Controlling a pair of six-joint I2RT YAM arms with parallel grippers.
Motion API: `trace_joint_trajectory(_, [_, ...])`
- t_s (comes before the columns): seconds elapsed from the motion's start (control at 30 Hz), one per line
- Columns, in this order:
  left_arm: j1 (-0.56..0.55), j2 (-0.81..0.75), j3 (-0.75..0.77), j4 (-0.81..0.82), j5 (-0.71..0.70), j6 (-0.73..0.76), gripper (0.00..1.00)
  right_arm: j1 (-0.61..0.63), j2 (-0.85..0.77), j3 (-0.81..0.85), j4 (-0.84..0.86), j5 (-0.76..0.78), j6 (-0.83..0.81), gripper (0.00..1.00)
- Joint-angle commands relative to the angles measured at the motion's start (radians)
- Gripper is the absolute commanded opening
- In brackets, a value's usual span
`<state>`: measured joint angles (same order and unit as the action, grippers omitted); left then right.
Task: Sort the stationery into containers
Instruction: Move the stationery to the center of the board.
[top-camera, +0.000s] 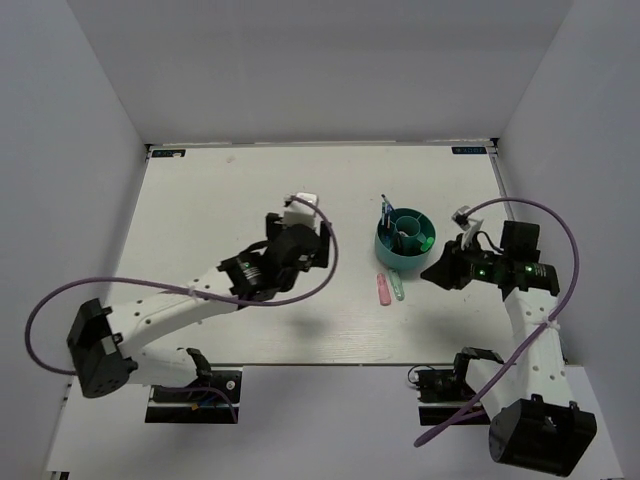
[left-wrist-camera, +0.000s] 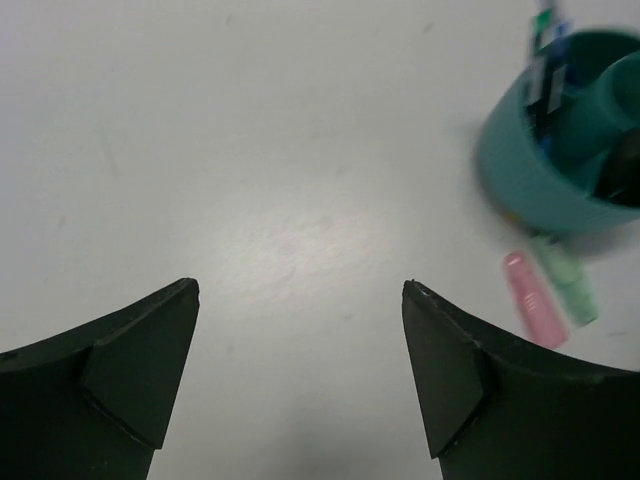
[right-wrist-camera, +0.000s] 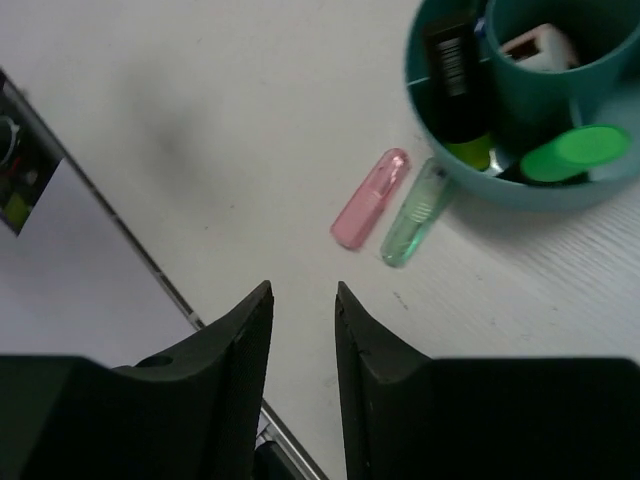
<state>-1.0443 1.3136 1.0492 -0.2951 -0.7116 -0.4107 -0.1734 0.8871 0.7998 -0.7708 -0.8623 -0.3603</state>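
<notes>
side by side on the table (top-camera: 220, 200), just beside the teal organiser (right-wrist-camera: 425, 150): pink marker (right-wrist-camera: 370, 198) and pale green marker (right-wrist-camera: 417, 212), likely light, stiff, slick; best pinched mid-barrel. left gripper (left-wrist-camera: 300, 380) gaping wide, right gripper (right-wrist-camera: 303, 340) barely parted, both empty.

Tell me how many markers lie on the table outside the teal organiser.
2: the pink marker and the pale green marker, side by side beside the organiser. Others may be hidden behind it.
</notes>
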Motion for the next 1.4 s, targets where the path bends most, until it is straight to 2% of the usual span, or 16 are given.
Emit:
trace_joint_trajectory(0.0, [0.085, -0.102, -0.105, -0.32, 0.142, -0.04, 0.93, 0.088, -0.007, -0.019, -0.081, -0.051, -0.08, 0.35])
trace_joint_trajectory(0.17, [0.194, -0.261, -0.213, -0.414, 0.235, -0.02, 0.99, 0.261, 0.11, 0.002, -0.033, 0.133, 0.024, 0.35])
trace_joint_trajectory(0.3, [0.279, -0.348, -0.236, -0.463, 0.262, 0.019, 0.99, 0.452, 0.173, 0.009, -0.003, 0.423, 0.132, 0.34])
trace_joint_trajectory(0.33, [0.286, -0.367, -0.242, -0.484, 0.262, 0.024, 0.99, 0.471, 0.17, -0.02, 0.034, 0.588, 0.164, 0.35])
trace_joint_trajectory(0.47, [0.349, -0.427, -0.299, -0.48, 0.268, 0.042, 0.99, 0.546, 0.194, -0.086, 0.117, 0.776, 0.279, 0.35])
trace_joint_trajectory(0.6, [0.366, -0.477, -0.334, -0.46, 0.273, 0.069, 0.99, 0.63, 0.239, -0.128, 0.215, 0.858, 0.343, 0.42])
trace_joint_trajectory(0.63, [0.368, -0.479, -0.337, -0.461, 0.273, 0.082, 0.99, 0.653, 0.256, -0.137, 0.25, 0.926, 0.354, 0.44])
trace_joint_trajectory(0.83, [0.366, -0.496, -0.342, -0.469, 0.273, 0.092, 0.99, 0.716, 0.354, -0.143, 0.343, 0.967, 0.412, 0.54])
trace_joint_trajectory(0.97, [0.366, -0.507, -0.344, -0.467, 0.277, 0.098, 0.99, 0.738, 0.369, -0.137, 0.403, 1.028, 0.428, 0.55])
trace_joint_trajectory(1.37, [0.368, -0.508, -0.345, -0.464, 0.293, 0.104, 0.99, 0.736, 0.431, -0.16, 0.476, 1.026, 0.472, 0.55])
